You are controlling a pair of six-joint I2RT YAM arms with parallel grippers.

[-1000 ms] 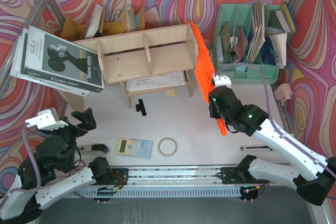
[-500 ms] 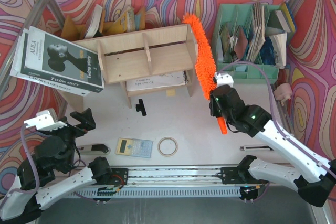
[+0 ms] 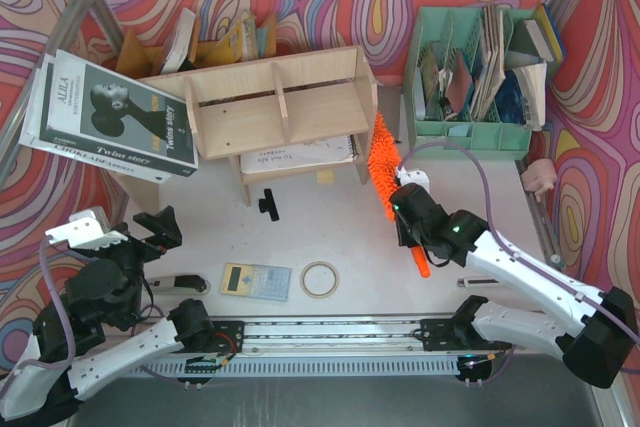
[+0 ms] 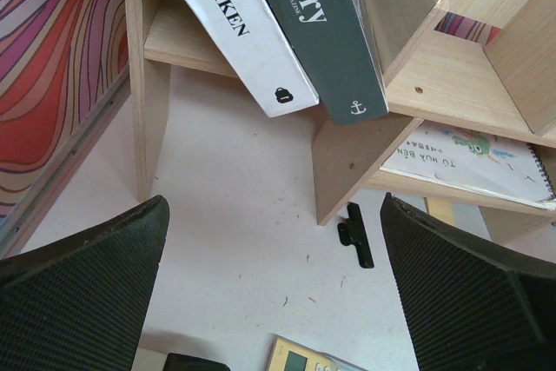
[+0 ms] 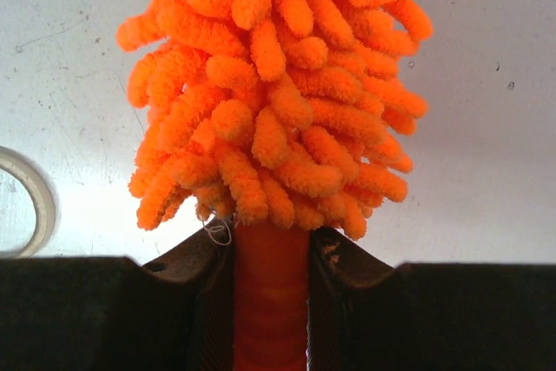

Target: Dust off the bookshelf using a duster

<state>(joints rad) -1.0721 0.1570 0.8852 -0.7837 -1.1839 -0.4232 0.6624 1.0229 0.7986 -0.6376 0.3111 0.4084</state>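
The pale-wood bookshelf [image 3: 270, 107] stands at the back centre; its front and legs [image 4: 356, 154] show in the upper part of the left wrist view. The orange fluffy duster [image 3: 382, 159] lies tilted beside the shelf's lower right corner, its head [image 5: 274, 84] over the white table. My right gripper [image 3: 405, 209] is shut on the duster's smooth orange handle [image 5: 269, 293], just behind the head; the handle's end [image 3: 421, 262] sticks out toward me. My left gripper [image 3: 125, 230] hangs open near the front left, nothing between its fingers [image 4: 78, 293].
Large books [image 3: 110, 117] lean on the shelf's left end. A notebook [image 3: 300, 155] lies under the shelf. A mint-green organiser [image 3: 480, 67] stands back right. A black clip [image 3: 268, 204], calculator [image 3: 255, 280], tape ring [image 3: 320, 279] and pen [image 3: 487, 282] lie on the table.
The right gripper pulled the duster down and toward me, from along the shelf's right side panel to beside its lower right corner. The left arm stayed still.
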